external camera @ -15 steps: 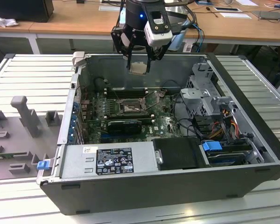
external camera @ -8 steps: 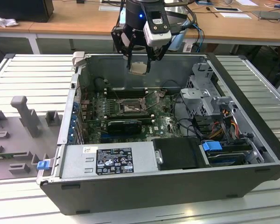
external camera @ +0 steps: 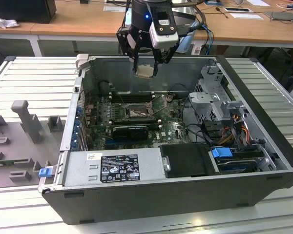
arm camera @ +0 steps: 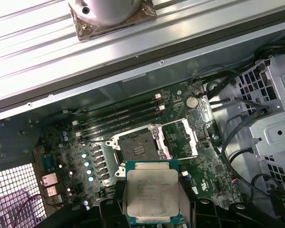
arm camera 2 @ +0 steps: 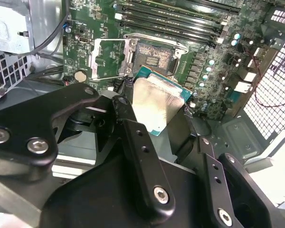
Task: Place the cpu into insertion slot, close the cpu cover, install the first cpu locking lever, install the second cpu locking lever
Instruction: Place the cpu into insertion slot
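My gripper (external camera: pixel 145 68) hangs above the open computer case, shut on the cpu (external camera: pixel 145 71), a flat pale square chip held by its edges. In both wrist views the cpu (arm camera 2: pixel 154 107) (arm camera: pixel 152 192) sits between the black fingers (arm camera 2: pixel 133 137). The insertion slot (external camera: pixel 136 112) (arm camera 2: pixel 154 57) (arm camera: pixel 137 149) lies below it on the green board, dark and bare inside. The cpu cover (arm camera 2: pixel 107 59) (arm camera: pixel 180 137) is folded open, lying flat beside the slot. A thin wire lever (arm camera 2: pixel 109 77) stands loose along the cover's edge.
Black memory slots (arm camera: pixel 118 118) run behind the socket. A silver power supply (external camera: pixel 112 168) fills the case's near side, and a drive cage (external camera: pixel 215 102) with cables stands at the exterior view's right. A black heatsink block (external camera: pixel 132 130) sits in front of the socket. Grey fixtures (external camera: pixel 24 117) stand outside the case.
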Robot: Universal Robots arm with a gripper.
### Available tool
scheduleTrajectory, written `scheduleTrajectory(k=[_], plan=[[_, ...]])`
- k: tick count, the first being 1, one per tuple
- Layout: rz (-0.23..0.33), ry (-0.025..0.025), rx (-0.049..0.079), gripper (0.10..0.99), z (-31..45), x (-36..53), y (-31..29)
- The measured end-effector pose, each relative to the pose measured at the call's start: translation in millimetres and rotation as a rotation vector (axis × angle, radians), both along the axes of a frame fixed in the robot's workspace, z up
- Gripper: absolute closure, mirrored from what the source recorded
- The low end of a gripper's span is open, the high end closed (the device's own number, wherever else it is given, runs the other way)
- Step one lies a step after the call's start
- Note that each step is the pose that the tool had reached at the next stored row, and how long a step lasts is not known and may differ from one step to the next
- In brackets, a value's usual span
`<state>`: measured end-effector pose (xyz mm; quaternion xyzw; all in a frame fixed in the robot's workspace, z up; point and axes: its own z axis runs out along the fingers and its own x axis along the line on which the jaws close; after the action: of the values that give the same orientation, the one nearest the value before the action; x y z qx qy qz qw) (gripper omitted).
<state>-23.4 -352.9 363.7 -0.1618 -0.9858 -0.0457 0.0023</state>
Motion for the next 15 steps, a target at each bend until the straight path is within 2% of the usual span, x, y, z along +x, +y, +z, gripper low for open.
scheduleTrajectory(k=[15], plan=[[-0.062,0.0,0.0,0.561,0.0,0.0,0.0]])
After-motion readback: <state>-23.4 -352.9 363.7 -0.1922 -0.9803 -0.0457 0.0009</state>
